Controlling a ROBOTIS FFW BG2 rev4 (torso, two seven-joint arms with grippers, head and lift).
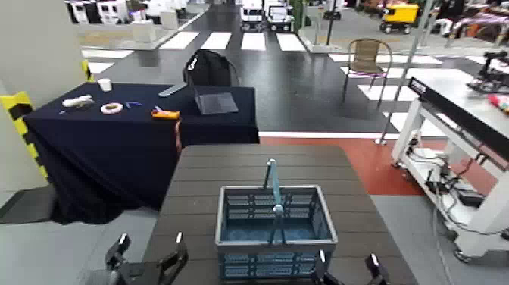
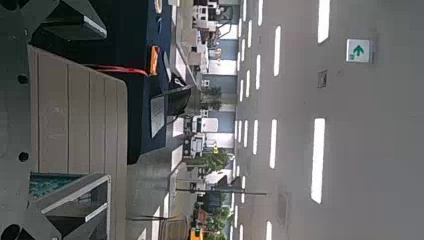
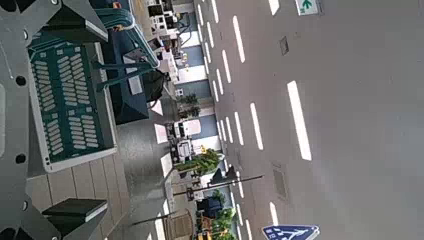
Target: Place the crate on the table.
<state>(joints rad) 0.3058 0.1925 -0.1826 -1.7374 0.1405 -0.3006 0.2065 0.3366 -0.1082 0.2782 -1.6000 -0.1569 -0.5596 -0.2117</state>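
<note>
Okay, head view: brown slatted desk (image 1: 201, 174), navy-draped table (image 1: 106, 148) beyond, crosswalk-striped floor (image 1: 261, 64); blue-grey lattice crate (image 1: 242, 263) sits on the desk, thin handle (image 1: 273, 182) up; left tool (image 1: 151, 242) and right tool (image 1: 348, 260) low at either side, both released, empty. Left wrist view: jaws apart, crate corner showing. Right wrist view: jaws apart, crate interior visible

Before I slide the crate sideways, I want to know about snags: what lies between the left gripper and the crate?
Judging by the head view, only bare slats of the table show between the left gripper and the crate.
</note>
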